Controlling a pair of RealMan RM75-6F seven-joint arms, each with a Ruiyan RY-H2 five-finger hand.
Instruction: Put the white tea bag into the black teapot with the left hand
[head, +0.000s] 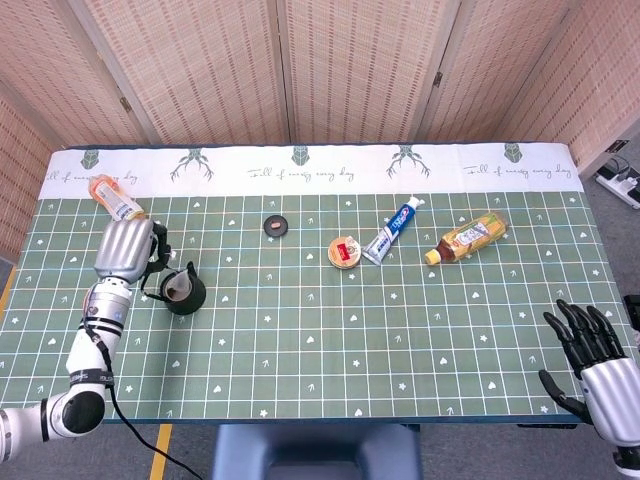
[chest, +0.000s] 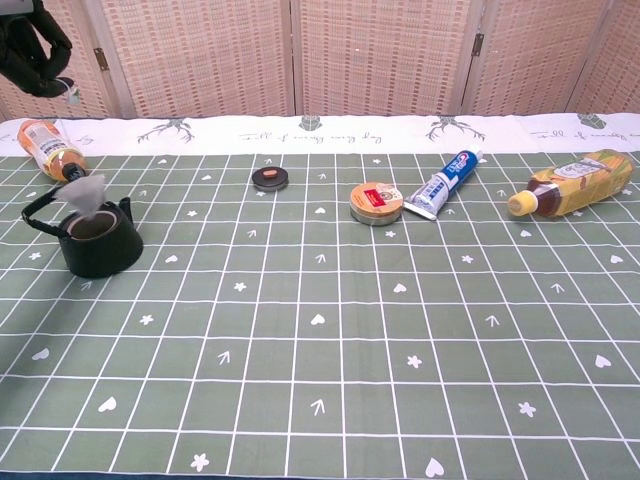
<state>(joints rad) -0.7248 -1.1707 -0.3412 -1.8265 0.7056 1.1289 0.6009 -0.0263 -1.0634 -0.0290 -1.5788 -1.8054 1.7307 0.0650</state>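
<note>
Your left robot hand (chest: 35, 55) pinches the tag, and the white tea bag (chest: 84, 190) dangles just over the black teapot (chest: 100, 240) mouth. It's light and floppy, so lower gently by the string.

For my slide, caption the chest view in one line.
Left hand dangles the white tea bag by its string over the black teapot, bottles and tins behind.

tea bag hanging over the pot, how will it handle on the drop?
The white tea bag hangs from the left hand over the black teapot, so it is probably light and apt to swing. It looks crumpled and soft, so it may snag on the rim.
</note>
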